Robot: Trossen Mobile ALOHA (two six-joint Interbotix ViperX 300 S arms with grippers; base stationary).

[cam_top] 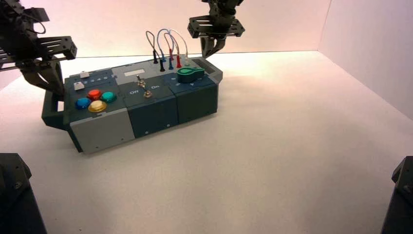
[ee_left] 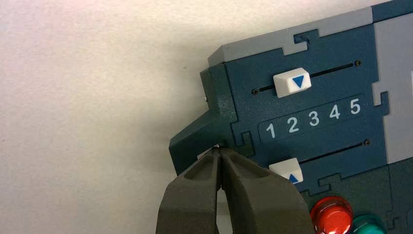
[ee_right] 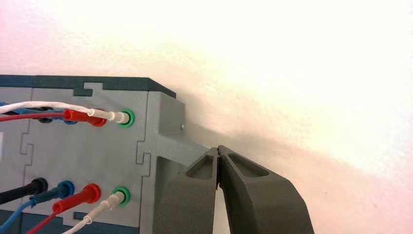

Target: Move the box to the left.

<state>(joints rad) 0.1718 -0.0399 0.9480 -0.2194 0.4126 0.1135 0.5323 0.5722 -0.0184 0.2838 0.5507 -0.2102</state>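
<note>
The box (cam_top: 151, 114), long, dark teal and grey, stands at an angle on the left half of the white table. My left gripper (cam_top: 54, 90) is shut, with its tips (ee_left: 217, 150) against the teal end handle (ee_left: 195, 141) beside the two white sliders (ee_left: 292, 82) and the numbers 1 to 5. My right gripper (cam_top: 212, 51) is shut too, with its tips (ee_right: 217, 148) at the grey end handle (ee_right: 187, 148) at the box's far right end (cam_top: 214, 73), next to the wire sockets (ee_right: 125, 117). Neither gripper holds anything between its fingers.
The box top carries red (cam_top: 94, 94), green, blue and yellow buttons, two toggle switches (cam_top: 141, 83), a green knob (cam_top: 190, 74) and looped wires (cam_top: 168, 46). White walls (cam_top: 360, 44) close the back and right. Dark arm bases (cam_top: 12, 195) stand at the near corners.
</note>
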